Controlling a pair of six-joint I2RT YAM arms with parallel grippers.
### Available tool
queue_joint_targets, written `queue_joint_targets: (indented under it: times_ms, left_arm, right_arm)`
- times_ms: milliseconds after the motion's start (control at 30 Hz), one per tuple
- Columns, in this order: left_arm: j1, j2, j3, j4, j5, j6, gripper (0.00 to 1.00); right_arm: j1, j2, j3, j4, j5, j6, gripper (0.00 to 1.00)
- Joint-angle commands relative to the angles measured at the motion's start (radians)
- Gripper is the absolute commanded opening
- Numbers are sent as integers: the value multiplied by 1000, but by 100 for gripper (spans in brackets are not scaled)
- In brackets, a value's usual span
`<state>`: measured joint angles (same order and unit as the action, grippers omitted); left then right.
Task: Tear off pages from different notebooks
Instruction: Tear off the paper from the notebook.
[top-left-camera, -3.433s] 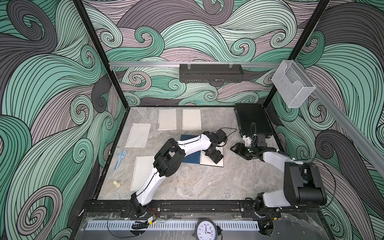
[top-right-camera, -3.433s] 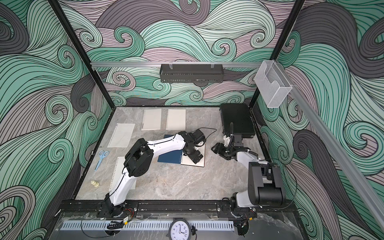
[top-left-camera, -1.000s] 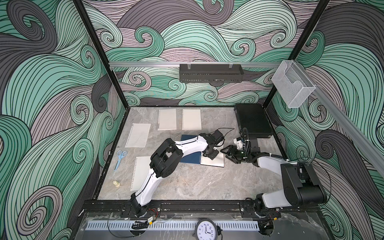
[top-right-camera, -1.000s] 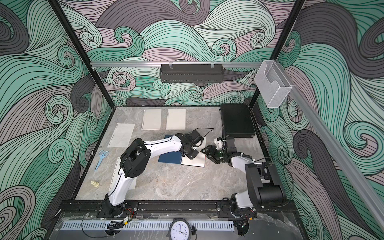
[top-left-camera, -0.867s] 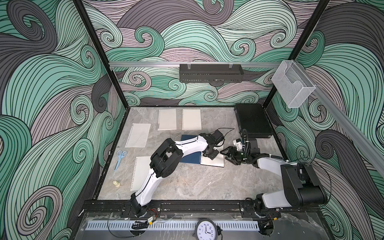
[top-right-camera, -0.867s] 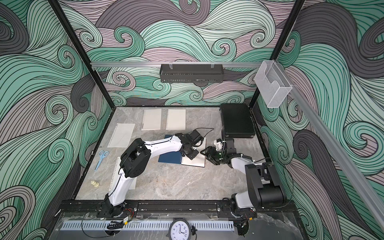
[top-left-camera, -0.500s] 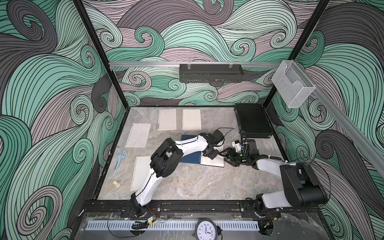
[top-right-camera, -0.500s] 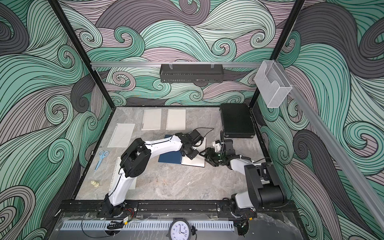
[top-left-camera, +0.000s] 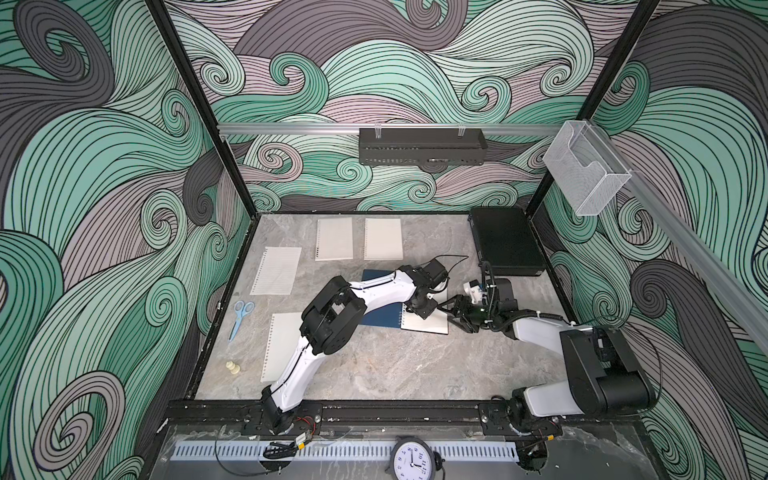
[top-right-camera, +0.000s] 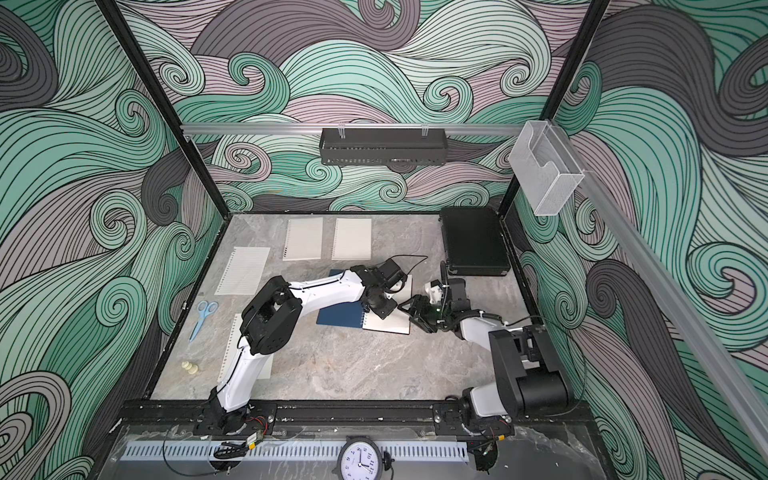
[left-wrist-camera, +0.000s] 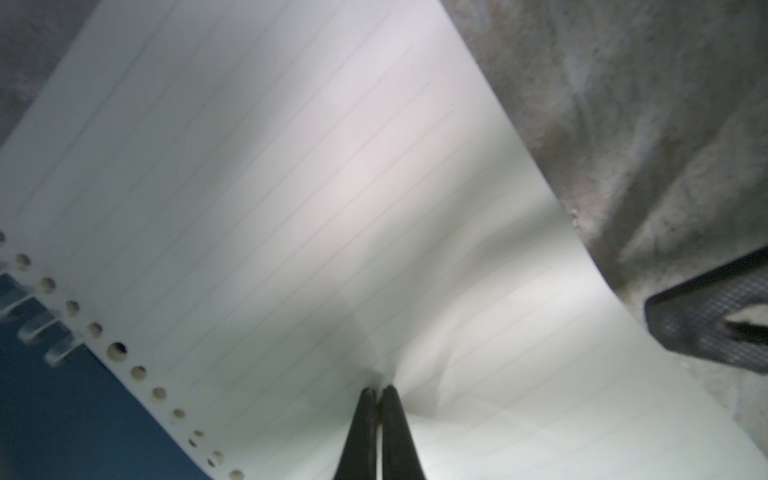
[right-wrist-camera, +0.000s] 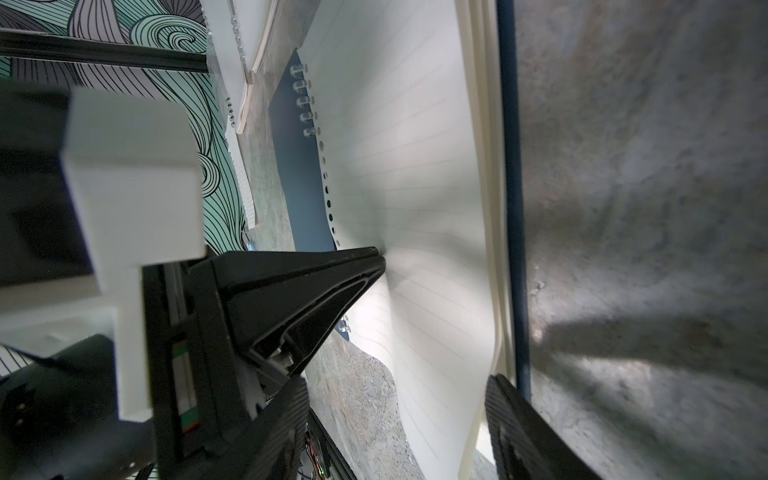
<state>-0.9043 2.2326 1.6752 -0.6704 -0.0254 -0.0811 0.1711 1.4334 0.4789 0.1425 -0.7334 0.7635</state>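
Observation:
The dark blue notebook (top-left-camera: 379, 319) lies open mid-table, its white lined page (top-left-camera: 428, 325) on the right side. My left gripper (top-left-camera: 424, 309) is shut, its tips (left-wrist-camera: 377, 392) pressed down on that page not far from the punched holes. The page (left-wrist-camera: 291, 187) curls up at its outer edge. My right gripper (right-wrist-camera: 399, 419) is open at the notebook's right edge, the lifted page corner (right-wrist-camera: 449, 374) between its fingers (right-wrist-camera: 519, 428). Two more notebooks (top-left-camera: 333, 239) (top-left-camera: 383, 239) lie at the back. Loose pages (top-left-camera: 277, 270) (top-left-camera: 282, 345) lie at the left.
A black hard case (top-left-camera: 507, 245) lies at the back right, just behind my right arm. Blue scissors (top-left-camera: 239, 318) and two small cream pieces (top-left-camera: 232, 368) sit near the left edge. A black rack (top-left-camera: 422, 145) hangs on the back wall.
My right gripper has moved left from beside the black case to the notebook's right edge, staying open. The left gripper has shut on the page.

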Motion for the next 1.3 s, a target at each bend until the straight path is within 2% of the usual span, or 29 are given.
queue_joint_targets:
  times_ms: [0,1267]
  left_arm:
    - [-10,171,-97,-182,84,-6,0]
    - [-11,181,-88,-197,102,1,0]
  right_arm:
    - [7,-38,10,-29,7,1,69]
    - [27,-10,-16,-21,28,4,69]
